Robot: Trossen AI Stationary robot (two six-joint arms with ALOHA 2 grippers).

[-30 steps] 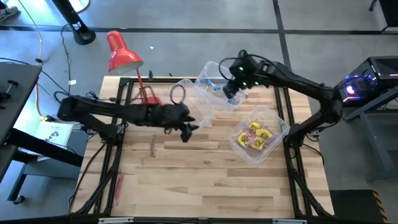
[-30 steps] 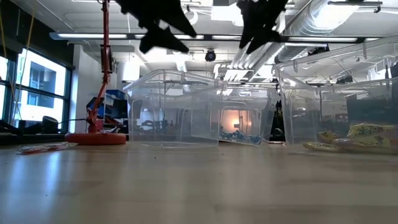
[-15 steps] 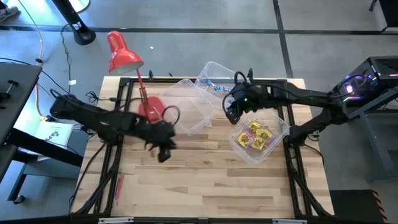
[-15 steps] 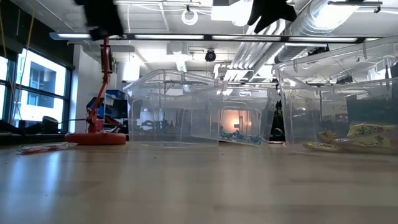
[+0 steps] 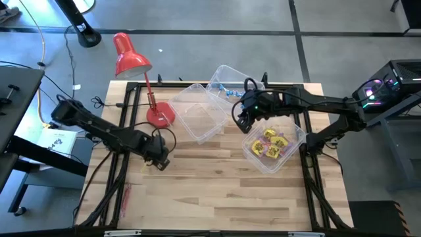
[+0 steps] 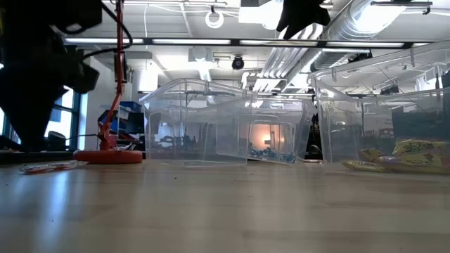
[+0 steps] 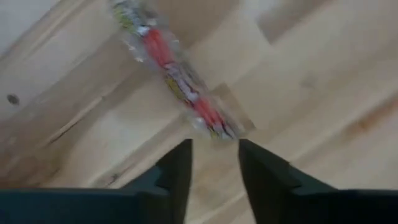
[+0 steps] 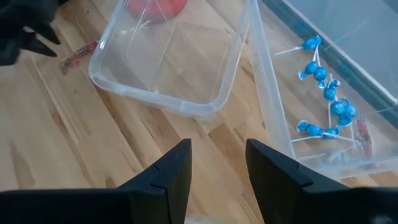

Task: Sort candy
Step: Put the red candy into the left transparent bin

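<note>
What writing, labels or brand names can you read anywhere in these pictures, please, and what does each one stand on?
No text can be read.
Red stick candy ahead of the left end effector: print on its clear wrapper, too blurred to read.
Yellow candy packets in the clear bin: markings too small to read.
Blue-wrapped candies: no lettering visible.

Bare wood is lying open around the left gripper (image 5: pixel 160 162), low over the table (image 5: pixel 217 191); only a red stick (image 7: pixel 177 81) is lying just ahead of its parted fingers. Beyond it, the lamp (image 5: pixel 160 115) base and an empty bin (image 5: pixel 197 112) are blocking the way. The right gripper (image 5: pixel 241 122) is hanging in the gap between three bins: the empty one, the blue-candy bin (image 8: pixel 323 106) and the yellow-packet bin (image 5: pixel 273 143).
</note>
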